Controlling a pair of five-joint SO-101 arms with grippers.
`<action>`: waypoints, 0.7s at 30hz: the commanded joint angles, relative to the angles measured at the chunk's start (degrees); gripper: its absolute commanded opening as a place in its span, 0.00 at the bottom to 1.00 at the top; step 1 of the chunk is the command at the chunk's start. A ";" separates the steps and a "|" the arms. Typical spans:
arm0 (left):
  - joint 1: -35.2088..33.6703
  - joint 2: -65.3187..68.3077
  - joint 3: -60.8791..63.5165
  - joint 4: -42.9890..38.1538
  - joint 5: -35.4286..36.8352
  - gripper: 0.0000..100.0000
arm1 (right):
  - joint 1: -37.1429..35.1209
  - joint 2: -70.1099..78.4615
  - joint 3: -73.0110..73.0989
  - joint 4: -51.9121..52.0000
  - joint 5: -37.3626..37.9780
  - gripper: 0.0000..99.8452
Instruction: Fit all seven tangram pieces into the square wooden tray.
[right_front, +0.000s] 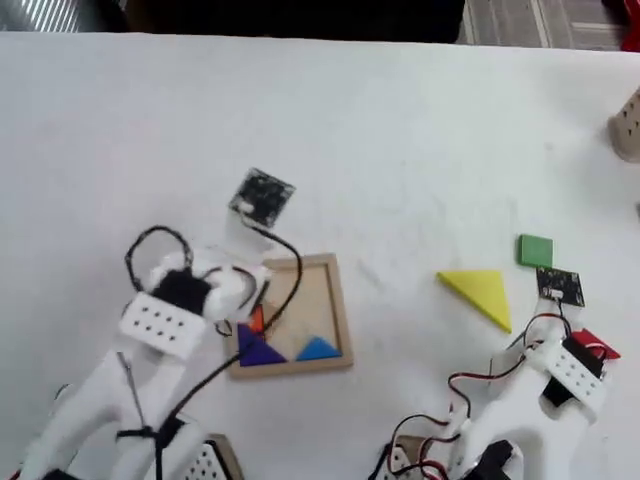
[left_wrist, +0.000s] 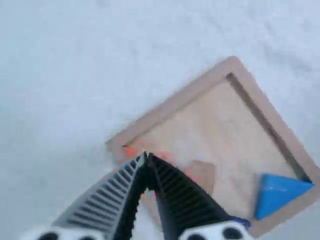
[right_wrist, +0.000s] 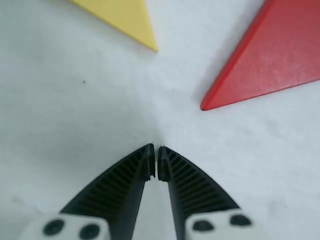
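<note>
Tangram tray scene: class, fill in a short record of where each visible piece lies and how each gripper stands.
Tray: square wooden tray on the white table
Inside the tray: orange piece, purple piece, blue triangle
Outside on the table: yellow triangle, green square, red piece
Left gripper: shut, over the orange piece
Right gripper: shut, over bare table near the yellow triangle and red piece

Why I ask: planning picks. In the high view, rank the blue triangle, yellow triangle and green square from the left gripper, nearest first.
1. Blue triangle, inside the wooden tray.
2. Yellow triangle, on the table further right.
3. Green square, farthest right.
</note>
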 joint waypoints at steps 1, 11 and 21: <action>-6.81 -7.52 2.64 -1.58 -0.18 0.02 | -0.75 -0.40 -0.26 -0.57 0.26 0.02; -28.26 -10.51 9.76 -10.11 -0.26 0.02 | -0.31 -0.40 -0.18 -0.48 0.35 0.02; -39.16 -10.42 12.84 -11.34 -0.35 0.09 | 0.04 -0.40 -0.18 -0.48 0.79 0.02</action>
